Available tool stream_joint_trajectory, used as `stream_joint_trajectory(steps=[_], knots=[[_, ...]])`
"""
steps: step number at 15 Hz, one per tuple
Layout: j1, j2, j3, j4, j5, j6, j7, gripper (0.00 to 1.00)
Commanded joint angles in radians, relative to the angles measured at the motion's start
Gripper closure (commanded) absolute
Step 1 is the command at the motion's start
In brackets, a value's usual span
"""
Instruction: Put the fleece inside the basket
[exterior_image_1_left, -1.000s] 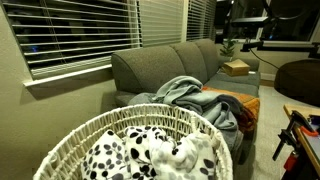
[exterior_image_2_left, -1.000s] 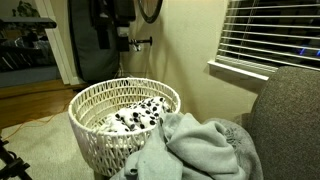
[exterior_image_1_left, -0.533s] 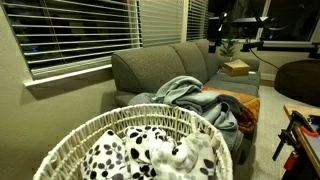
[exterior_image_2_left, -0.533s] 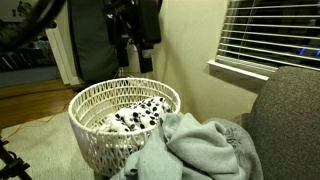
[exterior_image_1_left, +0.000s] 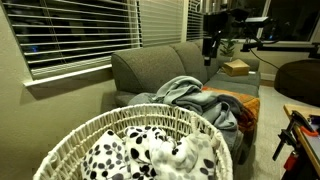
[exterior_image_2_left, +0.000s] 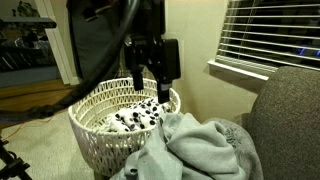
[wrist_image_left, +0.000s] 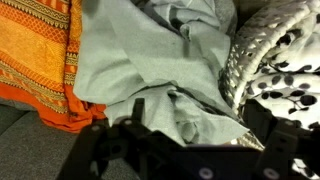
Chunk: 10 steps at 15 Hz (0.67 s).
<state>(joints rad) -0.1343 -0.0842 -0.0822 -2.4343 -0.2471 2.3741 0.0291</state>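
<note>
The light grey fleece (exterior_image_1_left: 183, 93) lies crumpled on the sofa seat, next to the basket; it also shows in the other exterior view (exterior_image_2_left: 200, 145) and fills the wrist view (wrist_image_left: 150, 50). The white woven basket (exterior_image_1_left: 70, 140) stands beside the sofa, also seen in an exterior view (exterior_image_2_left: 92, 102), and its rim shows in the wrist view (wrist_image_left: 238, 62). My gripper (exterior_image_1_left: 211, 47) hangs in the air above the fleece, near the basket in an exterior view (exterior_image_2_left: 148, 88). Its jaws (wrist_image_left: 195, 112) are open and empty.
A white black-spotted cloth (exterior_image_1_left: 150, 150) lies inside the basket (exterior_image_2_left: 135, 117) (wrist_image_left: 290, 72). An orange blanket (exterior_image_1_left: 235, 105) lies on the sofa beside the fleece (wrist_image_left: 35, 50). The grey sofa back (exterior_image_1_left: 160, 65) and window blinds (exterior_image_1_left: 80, 30) stand behind.
The arm has moved over and down from the far side of the room toward the fleece and basket. The fleece and basket have not moved.
</note>
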Motion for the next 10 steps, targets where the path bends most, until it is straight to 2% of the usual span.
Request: stream_joint_trajectory(steps=[1,10], knots=[[0.002,0.091,-0.016,0.057,0.005,0.058,-0.016,0.00],[0.005,0.253,-0.024,0.169,0.023,0.140,-0.035,0.00]])
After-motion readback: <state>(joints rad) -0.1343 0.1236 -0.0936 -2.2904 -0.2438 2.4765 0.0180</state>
